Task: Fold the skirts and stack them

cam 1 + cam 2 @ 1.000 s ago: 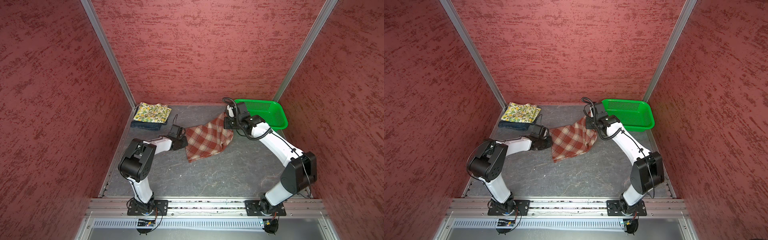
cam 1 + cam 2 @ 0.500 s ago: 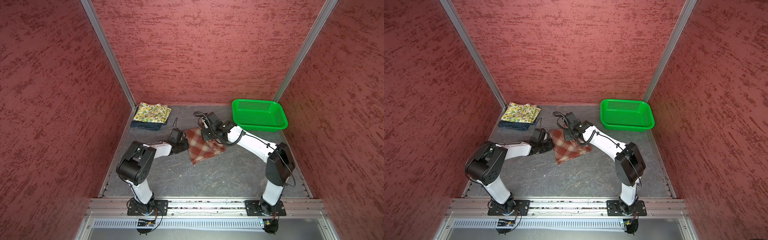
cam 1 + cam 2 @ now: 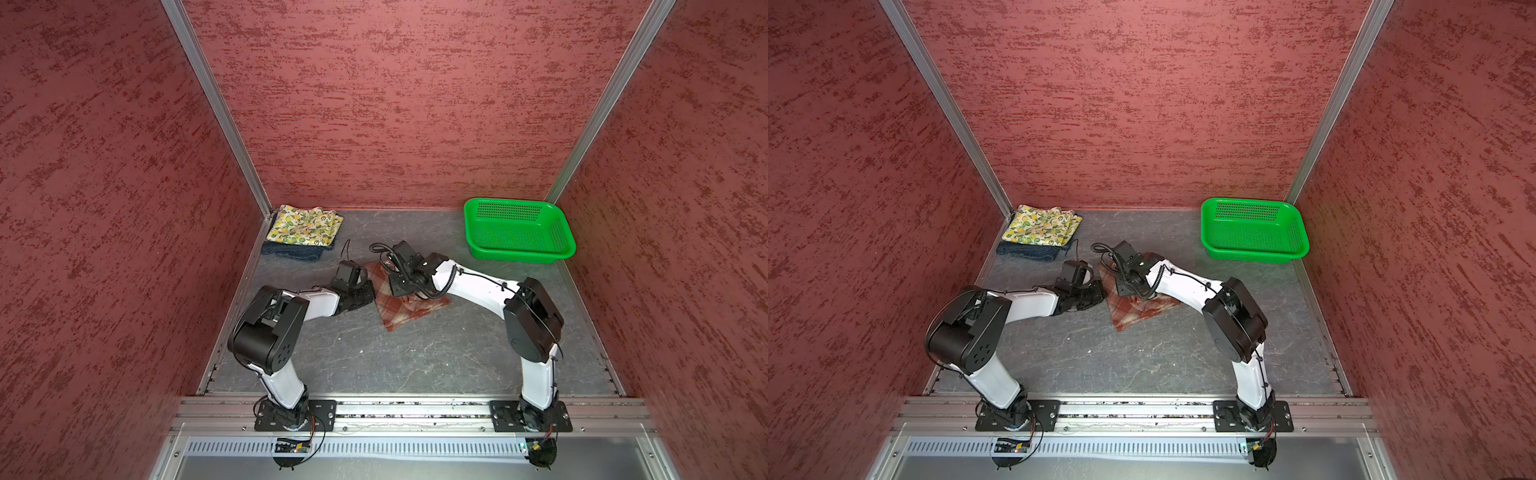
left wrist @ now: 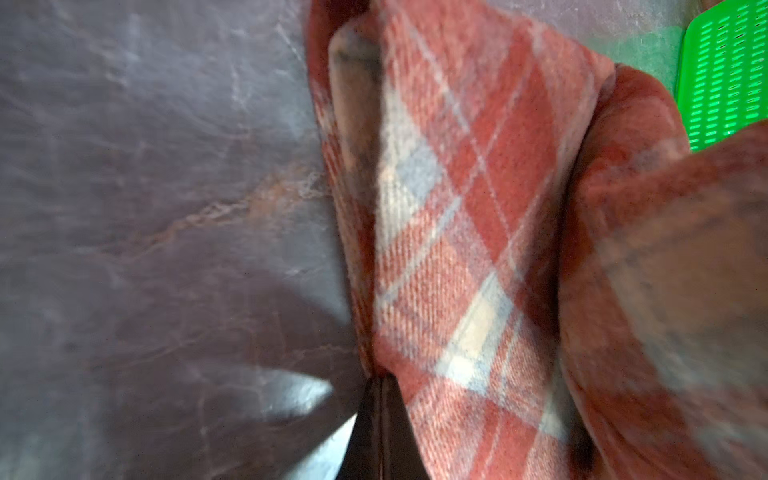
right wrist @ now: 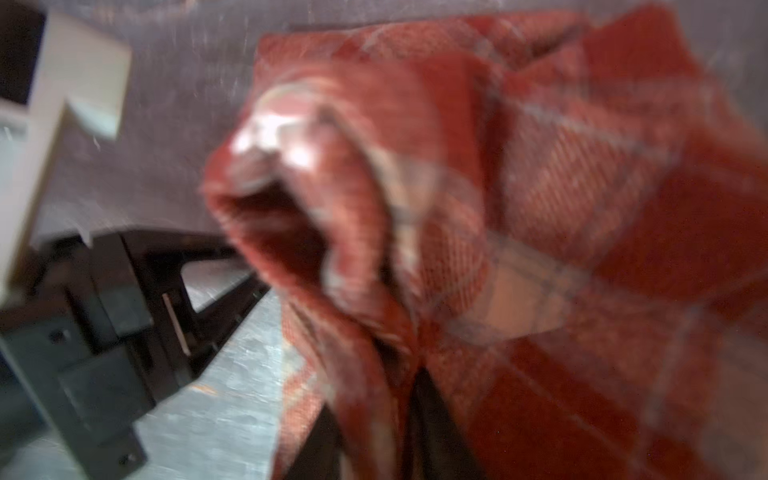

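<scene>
The plaid skirt [image 3: 401, 318] lies folded near the middle of the grey surface [image 3: 415, 357], with one corner pointing toward 7 o'clock in both top views. The left end effector [image 3: 371, 289] sits low at the skirt's 9 o'clock edge. In the left wrist view its fingers [image 4: 376, 419] are pressed together, with the plaid hem pinched between their tips.

The right end effector [image 3: 397, 286] reaches in from 3 o'clock and tips down onto the part of the skirt nearest 12 o'clock. In the right wrist view two dark fingers stand partly apart with a bunched fold of plaid between them. The blur hides whether they press on that fold, so I cannot tell if the cloth is gripped or loose.

At 10 o'clock on the surface, tucked into the back corner, the lemon-print skirt [image 3: 305, 224] lies folded on top of the denim skirt [image 3: 291, 254]. The denim shows only as a dark strip along the stack's 6 o'clock side. This stack is near the plaid skirt but not touching it.

The green basket [image 3: 515, 203] stands at 2 o'clock, well apart from all three skirts. A slice of it shows beyond the plaid in the left wrist view.
</scene>
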`<act>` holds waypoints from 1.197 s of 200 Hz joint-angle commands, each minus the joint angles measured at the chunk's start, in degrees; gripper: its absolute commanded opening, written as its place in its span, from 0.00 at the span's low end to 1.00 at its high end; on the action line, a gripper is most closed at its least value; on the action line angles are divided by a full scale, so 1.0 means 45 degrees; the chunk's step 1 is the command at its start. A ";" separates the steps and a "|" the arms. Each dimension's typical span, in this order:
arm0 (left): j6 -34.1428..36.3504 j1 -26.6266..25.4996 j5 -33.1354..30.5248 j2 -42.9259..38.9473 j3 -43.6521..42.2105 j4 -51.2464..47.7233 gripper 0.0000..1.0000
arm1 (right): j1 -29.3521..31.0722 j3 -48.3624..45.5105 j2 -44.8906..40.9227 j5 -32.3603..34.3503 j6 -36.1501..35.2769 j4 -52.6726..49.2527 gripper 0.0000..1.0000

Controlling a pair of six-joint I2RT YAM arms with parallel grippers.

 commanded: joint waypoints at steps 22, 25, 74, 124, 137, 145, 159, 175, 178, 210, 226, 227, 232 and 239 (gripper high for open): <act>-0.0062 0.0456 0.0043 0.0128 -0.0733 -0.1779 0.00 | -0.0162 -0.0246 -0.0879 -0.0231 0.1193 0.0909 0.66; -0.0070 0.0474 0.0043 0.0108 -0.0757 -0.1773 0.00 | -0.0192 -0.0283 -0.0967 -0.0235 0.1287 0.0951 0.67; -0.0080 0.0582 0.0087 -0.0224 -0.0879 -0.1988 0.00 | -0.1057 -0.2109 -0.2842 -0.0622 0.2301 0.2582 0.74; 0.0157 0.0883 -0.0496 -0.1964 -0.0851 -0.3285 0.09 | -0.1765 -0.3158 -0.3620 -0.0316 0.1910 0.2679 0.74; 0.0221 0.0936 -0.0823 -0.2705 -0.0726 -0.3847 0.32 | -0.1789 -0.3332 -0.3634 -0.0154 0.1773 0.2691 0.74; 0.0222 0.0957 -0.1006 -0.3162 -0.0672 -0.4138 0.42 | -0.1785 -0.3431 -0.3567 -0.0169 0.1678 0.2746 0.74; 0.0229 0.0935 -0.1322 -0.3918 -0.0523 -0.4618 0.50 | -0.1776 -0.3632 -0.3384 -0.0232 0.1607 0.2863 0.74; 0.0279 0.0864 -0.1800 -0.4667 -0.0357 -0.5123 0.57 | -0.1785 -0.3889 -0.3224 -0.0394 0.1550 0.3106 0.73; 0.0290 0.0869 -0.1855 -0.4778 -0.0336 -0.5174 0.58 | -0.1777 -0.3936 -0.3188 -0.0414 0.1537 0.3162 0.73; 0.0931 0.0666 -0.1996 -0.5454 -0.0026 -0.5057 0.62 | -0.1788 -0.4442 -0.3131 -0.0428 0.1216 0.3380 0.73; 0.1651 0.0462 -0.1682 -0.4722 0.0731 -0.5173 0.61 | -0.1776 -0.4693 -0.3103 -0.0535 0.1171 0.3459 0.72; 0.1698 0.0437 -0.1679 -0.4663 0.0794 -0.5198 0.61 | -0.1776 -0.4723 -0.3112 -0.0559 0.1166 0.3489 0.72; 0.1844 0.0313 -0.1711 -0.4371 0.1044 -0.5276 0.61 | -0.1777 -0.4828 -0.3136 -0.0625 0.1195 0.3545 0.72; 0.2126 0.0127 -0.1761 -0.4012 0.1447 -0.5342 0.60 | -0.1760 -0.5091 -0.3179 -0.0712 0.1299 0.3710 0.71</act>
